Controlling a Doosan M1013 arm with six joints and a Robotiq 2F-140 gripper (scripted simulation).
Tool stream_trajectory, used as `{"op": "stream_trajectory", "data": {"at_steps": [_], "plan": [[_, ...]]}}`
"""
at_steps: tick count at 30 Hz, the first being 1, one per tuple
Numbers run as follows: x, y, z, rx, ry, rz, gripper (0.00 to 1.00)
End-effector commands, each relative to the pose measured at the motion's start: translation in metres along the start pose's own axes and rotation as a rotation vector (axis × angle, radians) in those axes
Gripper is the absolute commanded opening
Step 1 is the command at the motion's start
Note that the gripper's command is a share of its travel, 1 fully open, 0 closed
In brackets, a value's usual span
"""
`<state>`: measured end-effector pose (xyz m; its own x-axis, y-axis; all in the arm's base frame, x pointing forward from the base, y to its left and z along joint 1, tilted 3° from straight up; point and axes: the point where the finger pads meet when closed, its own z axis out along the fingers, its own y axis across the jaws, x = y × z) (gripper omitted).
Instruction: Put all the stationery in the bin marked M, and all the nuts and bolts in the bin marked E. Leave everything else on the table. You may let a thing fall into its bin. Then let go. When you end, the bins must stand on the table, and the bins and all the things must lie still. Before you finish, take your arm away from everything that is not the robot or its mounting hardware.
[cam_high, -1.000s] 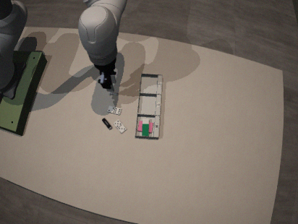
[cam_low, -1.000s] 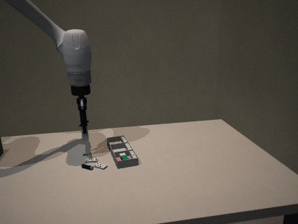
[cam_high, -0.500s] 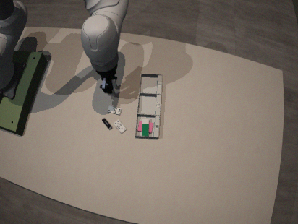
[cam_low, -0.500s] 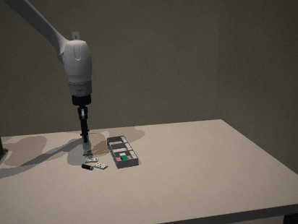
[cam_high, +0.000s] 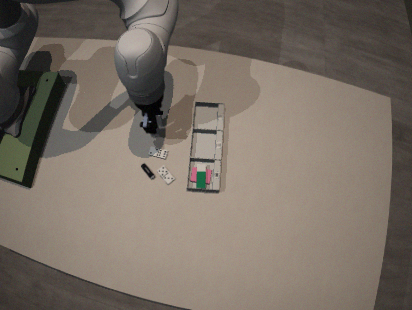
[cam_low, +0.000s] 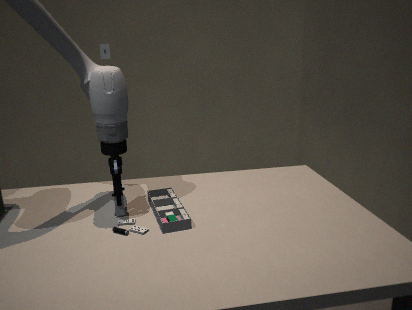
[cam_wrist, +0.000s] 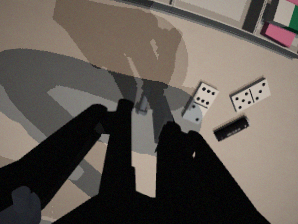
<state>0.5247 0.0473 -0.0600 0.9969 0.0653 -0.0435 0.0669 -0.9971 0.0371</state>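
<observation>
My gripper (cam_high: 151, 128) hangs low over the table, left of the grey three-compartment bin row (cam_high: 206, 147). Its fingers stand a little apart with a small grey piece showing between them in the wrist view (cam_wrist: 147, 119). A small grey nut-like piece lies just in front of the gripper, clear of a white domino (cam_high: 161, 153); it also shows in the wrist view (cam_wrist: 192, 115). A second domino (cam_high: 166, 175) and a short black stick (cam_high: 148, 171) lie nearer the front. The bin's near compartment holds pink and green pieces (cam_high: 201, 176). I cannot read the bin letters.
The arm's green base plate (cam_high: 25, 130) stands at the table's left edge. The bin row's middle and far compartments look empty. In the exterior view the gripper (cam_low: 120, 207) stands upright just behind the dominoes (cam_low: 131, 225).
</observation>
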Motion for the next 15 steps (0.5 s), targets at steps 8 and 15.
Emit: {"op": "stream_trajectory", "data": {"at_steps": [8,15], "plan": [[0.0000,-0.0001,0.0048,0.000,0.000,0.000,0.18],[0.0000,-0.0001,0.0048,0.000,0.000,0.000,0.06]]}}
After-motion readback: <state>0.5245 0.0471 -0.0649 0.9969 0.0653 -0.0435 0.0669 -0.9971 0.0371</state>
